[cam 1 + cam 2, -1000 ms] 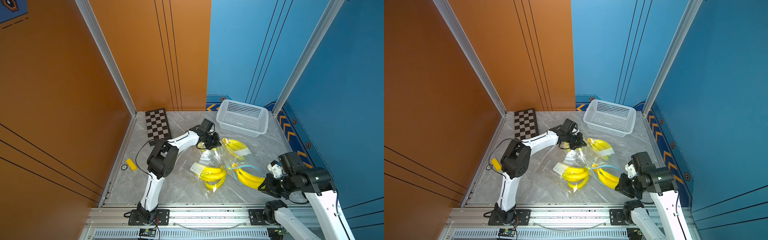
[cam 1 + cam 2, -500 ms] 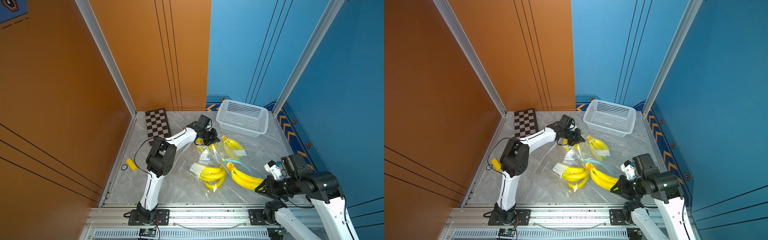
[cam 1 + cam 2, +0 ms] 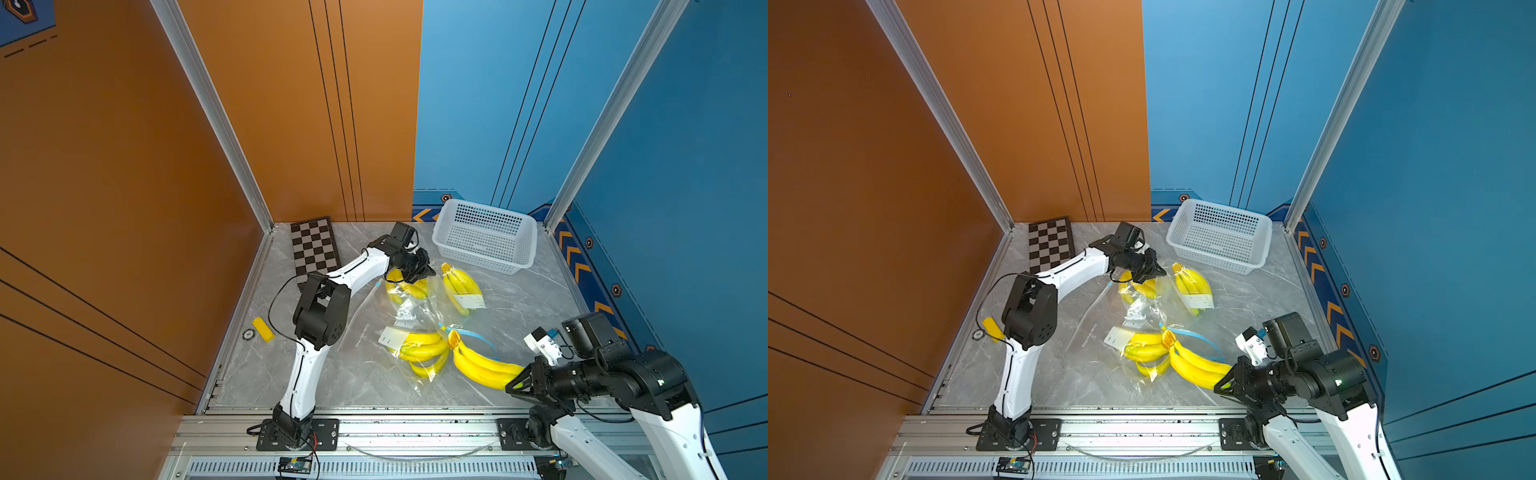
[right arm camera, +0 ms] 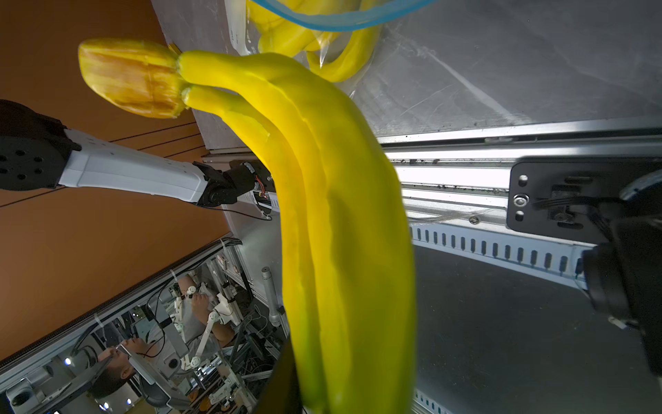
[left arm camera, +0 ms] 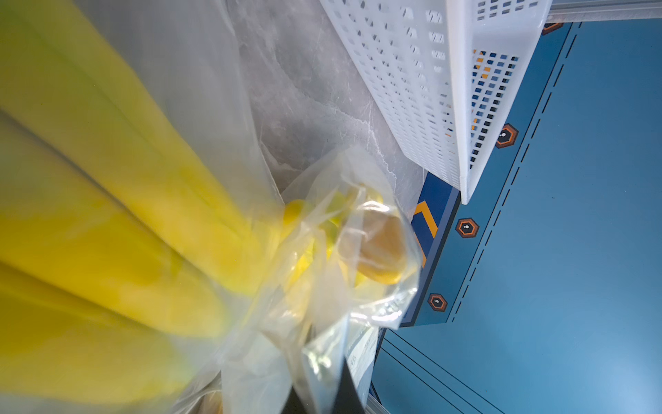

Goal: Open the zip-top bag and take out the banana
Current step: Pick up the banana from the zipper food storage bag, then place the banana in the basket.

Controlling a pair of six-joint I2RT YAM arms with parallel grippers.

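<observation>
The left arm rises from its base at the front rail, bends at the elbow and stretches its forearm toward the basket (image 3: 486,253) (image 3: 1219,251). Its end effector (image 3: 422,271) (image 3: 1152,271) sits near the basket's front wall, tipped down to the bench (image 3: 523,299). It is closed, pinching clear film of the bag (image 3: 412,308) (image 3: 1142,309), and the left wrist view shows the plastic (image 5: 322,340) bunched between dark fingertips. A blue zip strip (image 3: 473,336) (image 3: 1198,336) loops open farther from the basket; I cannot tell whether it belongs to the same bag.

The right arm climbs from the rail and folds at the elbow, with its forearm lying level. Its end effector (image 3: 516,384) (image 3: 1224,384) is well apart from the basket, at the bench's front edge. It is clamped on the tip of the banana (image 3: 478,366) (image 3: 1194,368) (image 4: 340,215). The banana is out of the plastic, its brown stem pointing back toward the basket and ending just beside the zip strip. Whether it touches the bench I cannot tell.

Three other bunches lie in plastic, one (image 3: 459,284) just in front of the basket, one under the left gripper and one (image 3: 419,351) farther off. Each carries a white label whose print is too small to read. A flat empty bag (image 3: 360,328) bears one line of dark lettering, also illegible.
</observation>
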